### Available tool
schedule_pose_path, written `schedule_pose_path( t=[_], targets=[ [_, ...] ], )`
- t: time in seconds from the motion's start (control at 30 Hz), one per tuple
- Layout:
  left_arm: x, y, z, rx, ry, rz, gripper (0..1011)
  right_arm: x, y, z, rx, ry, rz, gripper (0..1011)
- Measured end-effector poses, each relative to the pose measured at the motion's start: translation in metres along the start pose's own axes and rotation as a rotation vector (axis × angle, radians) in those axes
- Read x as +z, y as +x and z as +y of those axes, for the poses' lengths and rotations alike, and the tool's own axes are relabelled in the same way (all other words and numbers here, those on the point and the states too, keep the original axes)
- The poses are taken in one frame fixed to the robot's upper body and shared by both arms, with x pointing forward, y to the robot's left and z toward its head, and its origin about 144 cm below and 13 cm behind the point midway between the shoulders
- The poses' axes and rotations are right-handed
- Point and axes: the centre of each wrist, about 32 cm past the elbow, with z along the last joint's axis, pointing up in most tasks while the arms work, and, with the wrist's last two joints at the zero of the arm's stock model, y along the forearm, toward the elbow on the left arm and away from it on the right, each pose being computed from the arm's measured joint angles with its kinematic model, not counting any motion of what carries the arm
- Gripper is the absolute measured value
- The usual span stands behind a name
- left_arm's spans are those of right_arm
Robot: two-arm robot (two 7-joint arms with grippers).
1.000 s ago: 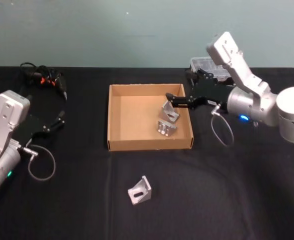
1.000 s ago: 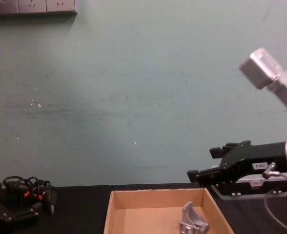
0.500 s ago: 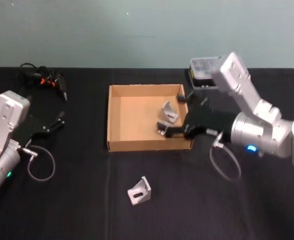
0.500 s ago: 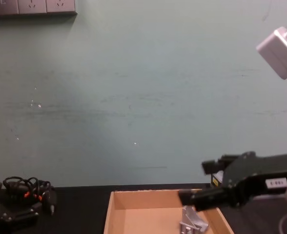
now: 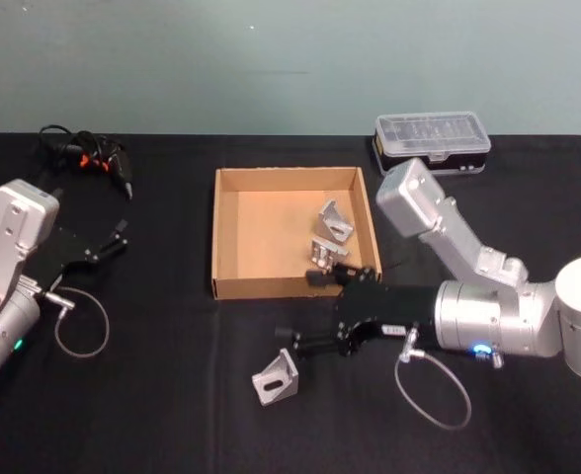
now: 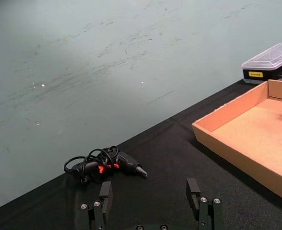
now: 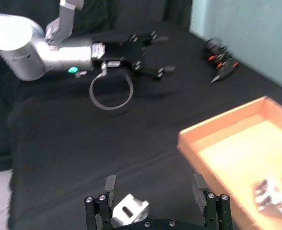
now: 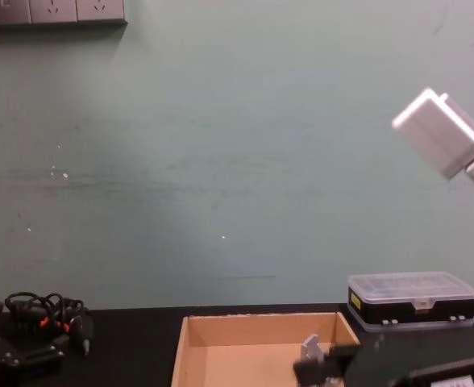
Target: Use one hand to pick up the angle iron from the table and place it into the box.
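1. The angle iron (image 5: 276, 376) lies loose on the table (image 5: 152, 415), towards the front edge and apart from the box. One flange is flat on the table and the other stands up, so a pinch across the upright flange looks workable.
2. The right gripper (image 5: 296, 306) is still well above the table, between the angle iron and the box's front wall. Its jaws are spread wide and hold nothing. In the right wrist view the angle iron (image 7: 129, 208) sits between the fingers, close to one finger (image 7: 110, 184), but they do not touch. I judge it is lining up the grasp. It should centre first, or closing may knock the piece aside.
3. The box (image 5: 214, 237) is open-topped at mid-table. It holds two more angle irons along its right side, one (image 5: 325, 255) nearer and one (image 5: 336, 221) behind it. The left of its floor is bare, which leaves room for a drop.
4. The left gripper (image 5: 121, 237) is parked at the table's left, fingers apart and empty, well clear of the box.
5. Farthest back, a closed case (image 5: 432, 138) sits behind the box's right corner and the cables (image 5: 85, 155) lie at far left. Neither looks to be in the way.
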Motion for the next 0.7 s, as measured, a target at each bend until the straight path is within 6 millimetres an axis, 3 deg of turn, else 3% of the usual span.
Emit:
schedule_pose_path(
  t=[0.7],
  targets=[
    [0.0,0.0,0.0,0.0,0.0,0.0,1012,-0.016,-0.01,0.026,0.009,-0.128,0.116,1000]
  ],
)
